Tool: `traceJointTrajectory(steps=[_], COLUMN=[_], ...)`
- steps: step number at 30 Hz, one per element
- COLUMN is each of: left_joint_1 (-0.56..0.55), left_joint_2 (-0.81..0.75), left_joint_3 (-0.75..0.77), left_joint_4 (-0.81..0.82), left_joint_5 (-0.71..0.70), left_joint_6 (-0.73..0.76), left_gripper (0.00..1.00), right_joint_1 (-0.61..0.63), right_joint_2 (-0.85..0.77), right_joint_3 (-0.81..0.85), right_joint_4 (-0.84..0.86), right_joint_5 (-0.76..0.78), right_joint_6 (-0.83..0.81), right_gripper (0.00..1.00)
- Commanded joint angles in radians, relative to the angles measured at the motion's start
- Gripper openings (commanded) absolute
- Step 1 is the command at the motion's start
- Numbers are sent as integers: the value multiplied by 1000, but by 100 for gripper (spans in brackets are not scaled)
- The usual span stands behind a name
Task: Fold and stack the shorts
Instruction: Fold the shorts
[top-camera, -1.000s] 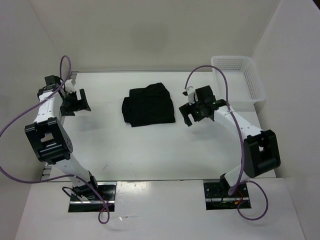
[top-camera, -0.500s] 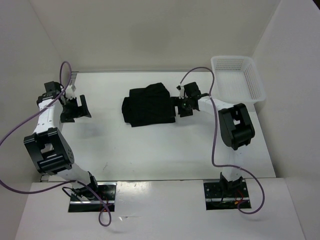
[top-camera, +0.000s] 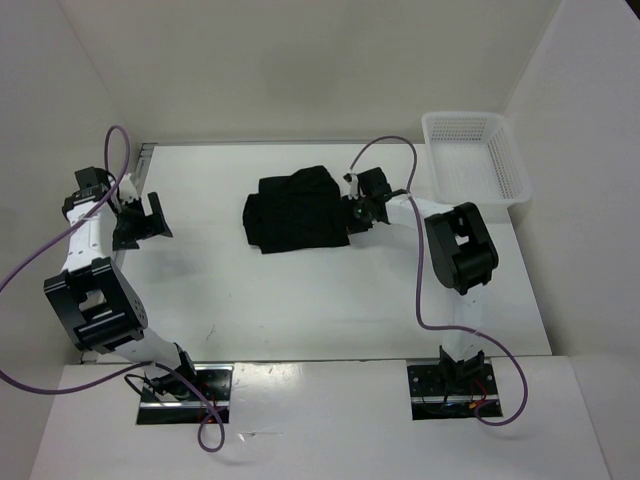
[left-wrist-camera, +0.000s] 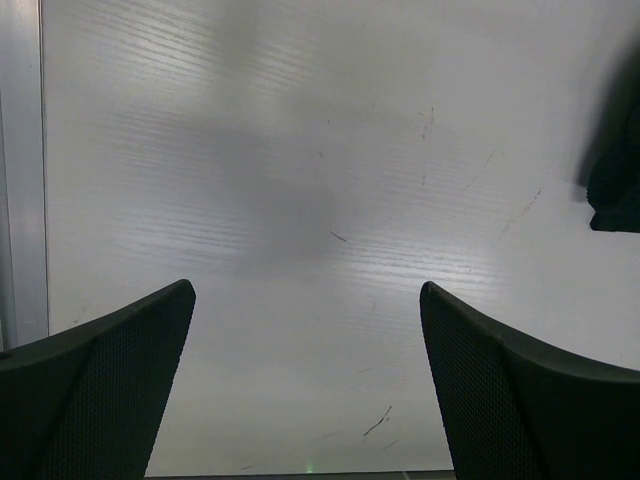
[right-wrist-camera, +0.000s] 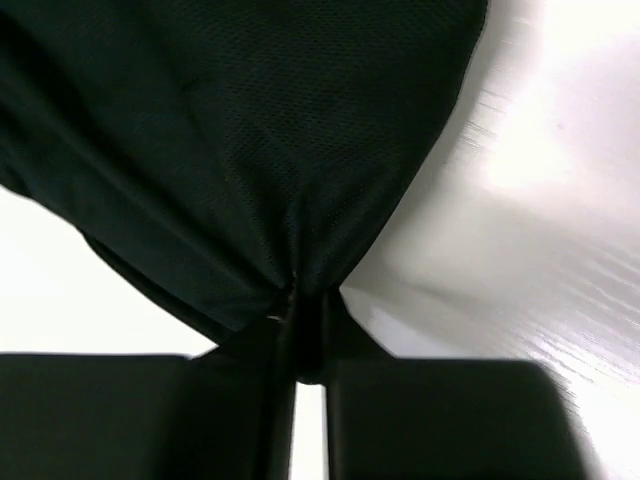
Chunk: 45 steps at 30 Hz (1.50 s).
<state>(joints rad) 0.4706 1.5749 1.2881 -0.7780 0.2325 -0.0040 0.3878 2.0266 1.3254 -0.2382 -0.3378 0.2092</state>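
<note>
The black shorts (top-camera: 297, 209) lie folded into a compact bundle in the middle of the white table. At the bundle's right edge my right gripper (top-camera: 350, 212) is shut on the shorts; the right wrist view shows the mesh fabric (right-wrist-camera: 240, 150) pinched and puckered between its fingertips (right-wrist-camera: 305, 305). Far off at the left side of the table my left gripper (top-camera: 140, 218) stands open over bare table, nothing between its fingers (left-wrist-camera: 120, 370). A corner of the shorts (left-wrist-camera: 618, 170) shows at the right edge of the left wrist view.
A white mesh basket (top-camera: 476, 157) sits at the back right corner, beyond the right arm. White walls enclose the table on three sides. A metal rail (left-wrist-camera: 20, 170) runs along the table's left edge beside the left gripper.
The right gripper moved left to the shorts' right edge and went from open to shut on the fabric. The left gripper drifted slightly further left and stayed open.
</note>
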Motion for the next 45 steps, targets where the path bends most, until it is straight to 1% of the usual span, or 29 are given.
traceJointTrajectory(steps=[1, 2, 3, 7, 8, 10, 11, 12, 13, 14, 15, 17, 18, 19, 20, 21, 22, 24, 25, 26, 28, 29, 30, 32, 33, 37, 39, 45], left_joint_1=[5, 5, 5, 5, 5, 5, 5, 5, 5, 5, 5, 5, 5, 5, 5, 5, 5, 5, 5, 5, 5, 5, 5, 5, 5, 5, 5, 5], left_joint_2=[-1, 8, 8, 39, 39, 48, 48, 57, 57, 57, 57, 57, 57, 45, 45, 18, 8, -1, -1, 8, 19, 31, 31, 60, 60, 73, 73, 25], left_joint_3=[22, 22, 31, 49, 50, 50, 50, 50, 50, 59, 59, 59, 69, 70, 79, 88, 88, 115, 125, 134, 134, 134, 145, 158, 172, 172, 172, 135], left_joint_4=[-10, -10, -10, -20, -20, -20, -20, -20, -20, -20, -20, -20, -20, -20, -20, -20, -20, -20, -20, -20, -20, -20, -20, -20, -20, -20, -20, -20], left_joint_5=[4, 4, 13, 22, 22, 31, 31, 40, 41, 41, 50, 50, 59, 59, 59, 59, 59, 70, 70, 70, 82, 82, 97, 111, 120, 131, 140, 140], left_joint_6=[4, 4, 4, 4, 4, 4, 4, 4, 4, 4, 4, 4, 4, 4, 4, 4, 4, 4, 4, 4, 4, 4, 4, 4, 4, 4, 4, 4], left_gripper=[100, 100, 100, 100, 100, 100, 100, 100, 100, 100, 100, 100, 100, 100, 100, 100, 100, 100, 100, 100, 100, 100, 100, 100, 100, 100, 100, 100], right_joint_1=[13, 13, 13, 13, 13, 13, 13, 13, 13, 13, 13, 13, 13, 13, 13, 13, 13, 13, 13, 13, 3, -6, -6, -6, -19, -62, -63, -63], right_joint_2=[-15, -28, -52, -112, -123, -144, -144, -155, -164, -164, -186, -209, -222, -248, -261, -273, -291, -304, -313, -342, -385, -434, -459, -520, -537, -614, -650, -709], right_joint_3=[-49, -73, -87, -144, -158, -158, -158, -147, -132, -121, -94, -60, 1, 44, 95, 194, 242, 346, 362, 362, 351, 336, 295, 247, 198, 86, 34, -40], right_joint_4=[10, 10, 10, -12, -12, -22, -23, -33, -33, -45, -55, -94, -119, -153, -232, -266, -297, -372, -383, -383, -383, -383, -383, -369, -360, -300, -288, -266], right_joint_5=[-10, -23, -47, -104, -104, -131, -142, -142, -142, -121, -101, -21, 3, 20, 20, 34, 58, 164, 212, 312, 361, 385, 449, 520, 560, 629, 640, 612], right_joint_6=[-48, -48, -63, -91, -91, -91, -91, -91, -91, -91, -91, -183, -226, -352, -420, -465, -497, -498, -485, -446, -445, -445, -445, -445, -456, -467, -467, -458], right_gripper=[4, 1, 0, 0, 6, 6, 10, 18, 36, 73, 83, 99, 99, 99, 99, 99, 99, 99, 99, 100, 100, 100, 100, 100, 100, 100, 100, 100])
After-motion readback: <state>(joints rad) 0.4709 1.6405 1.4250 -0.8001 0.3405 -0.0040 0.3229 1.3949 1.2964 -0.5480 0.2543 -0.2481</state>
